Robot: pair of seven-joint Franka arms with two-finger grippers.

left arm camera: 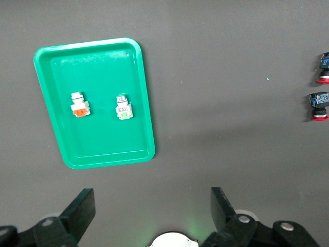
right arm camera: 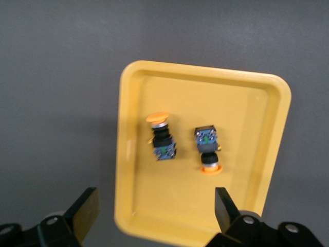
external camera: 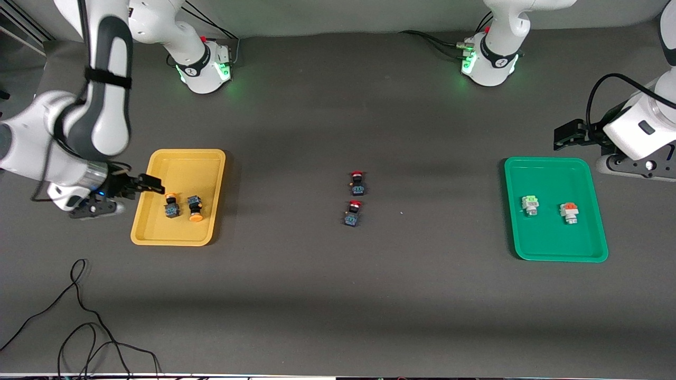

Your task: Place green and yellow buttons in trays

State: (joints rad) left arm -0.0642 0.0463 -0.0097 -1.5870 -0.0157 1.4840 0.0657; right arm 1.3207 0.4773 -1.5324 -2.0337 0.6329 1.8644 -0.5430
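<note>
The yellow tray (external camera: 182,169) holds two yellow-capped buttons (external camera: 171,206) (external camera: 195,208) lying on their sides. My right gripper (external camera: 150,184) is open and empty over that tray's edge at the right arm's end. The right wrist view shows the gripper (right arm camera: 156,206), the tray (right arm camera: 247,113) and both buttons (right arm camera: 161,136) (right arm camera: 207,149). The green tray (external camera: 549,179) holds a white button with a green block (external camera: 530,205) and one with an orange block (external camera: 569,212). My left gripper (external camera: 560,138) is open and empty over the table beside that tray's corner. The left wrist view shows the gripper (left arm camera: 151,208) and the tray (left arm camera: 97,67).
Two red-capped buttons (external camera: 357,182) (external camera: 353,212) lie mid-table between the trays and show in the left wrist view (left arm camera: 318,105). A black cable (external camera: 79,295) loops on the table near the front camera at the right arm's end. The arm bases (external camera: 203,66) (external camera: 488,60) stand along the back.
</note>
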